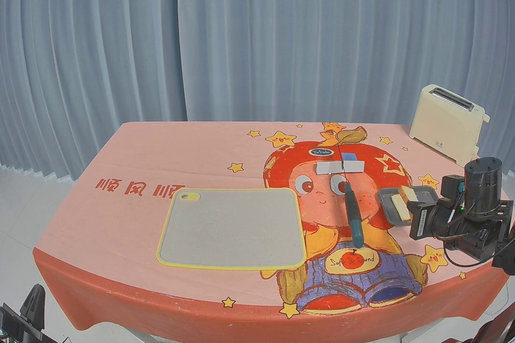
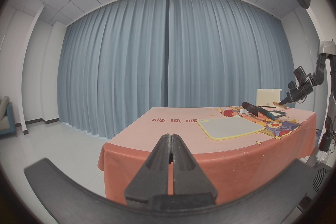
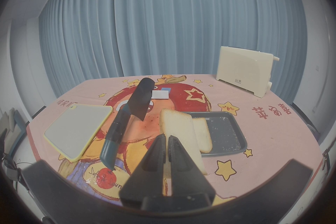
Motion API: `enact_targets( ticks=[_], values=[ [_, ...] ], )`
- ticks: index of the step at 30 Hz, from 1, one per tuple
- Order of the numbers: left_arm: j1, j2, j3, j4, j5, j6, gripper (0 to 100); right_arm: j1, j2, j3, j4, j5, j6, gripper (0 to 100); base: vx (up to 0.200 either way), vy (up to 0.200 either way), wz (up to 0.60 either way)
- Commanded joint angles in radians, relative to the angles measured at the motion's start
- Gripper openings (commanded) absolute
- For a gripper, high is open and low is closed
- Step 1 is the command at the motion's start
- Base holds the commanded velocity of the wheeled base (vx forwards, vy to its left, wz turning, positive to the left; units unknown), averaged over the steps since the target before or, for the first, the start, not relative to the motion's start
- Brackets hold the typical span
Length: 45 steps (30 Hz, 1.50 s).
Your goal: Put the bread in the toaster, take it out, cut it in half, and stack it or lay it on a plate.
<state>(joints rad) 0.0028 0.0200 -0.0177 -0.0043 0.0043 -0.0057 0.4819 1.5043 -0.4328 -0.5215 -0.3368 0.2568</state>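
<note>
My right gripper (image 3: 167, 140) is shut on the edge of a pale bread slice (image 3: 180, 130), which stands tilted at the near end of the dark tray (image 3: 224, 132). A second slice (image 3: 203, 134) lies in the tray behind it. In the head view the gripper (image 1: 410, 211) is at the table's right side, with the held slice (image 1: 399, 206) over the tray (image 1: 386, 210). The cream toaster (image 1: 448, 121) stands at the back right with its slot up. My left gripper (image 2: 171, 140) is shut on nothing, low and off the table's front left corner.
A knife (image 1: 353, 210) with a blue-grey handle lies on the cloth between the tray and the yellow-rimmed cutting board (image 1: 230, 227). White and blue patches (image 1: 339, 166) lie beyond the knife. The table's left and back are bare cloth.
</note>
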Motion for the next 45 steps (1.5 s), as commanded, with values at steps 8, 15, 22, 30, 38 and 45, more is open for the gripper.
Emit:
enact_targets(
  ticks=[8, 15, 22, 30, 38, 45],
  values=[
    [0.0, 0.001, 0.018, 0.0, 0.0, 0.0, 0, -0.037, 0.071, -0.029, -0.002, 0.001, -0.001, 0, 0.0, 0.0, 0.0],
    [0.0, 0.001, 0.018, 0.0, 0.0, 0.001, 0, -0.052, 0.114, -0.05, -0.002, -0.001, -0.001, 0, 0.0, 0.0, 0.0],
    [0.0, 0.001, 0.018, 0.0, 0.0, 0.001, 0, -0.089, 0.14, -0.075, -0.002, 0.005, -0.002, 0, 0.0, 0.0, 0.0],
    [0.0, 0.001, 0.018, 0.0, 0.0, 0.001, 0, -0.101, 0.166, -0.092, -0.002, 0.004, -0.002, 0, 0.0, 0.0, 0.0],
    [-0.001, 0.001, 0.018, 0.0, -0.001, 0.001, 0, -0.101, 0.197, -0.107, -0.002, 0.004, -0.002, 0, 0.0, 0.0, 0.0],
    [-0.001, 0.001, 0.018, 0.0, -0.001, 0.001, 0, -0.121, 0.209, -0.115, -0.002, 0.007, -0.002, 0, 0.0, 0.0, 0.0]
  ],
)
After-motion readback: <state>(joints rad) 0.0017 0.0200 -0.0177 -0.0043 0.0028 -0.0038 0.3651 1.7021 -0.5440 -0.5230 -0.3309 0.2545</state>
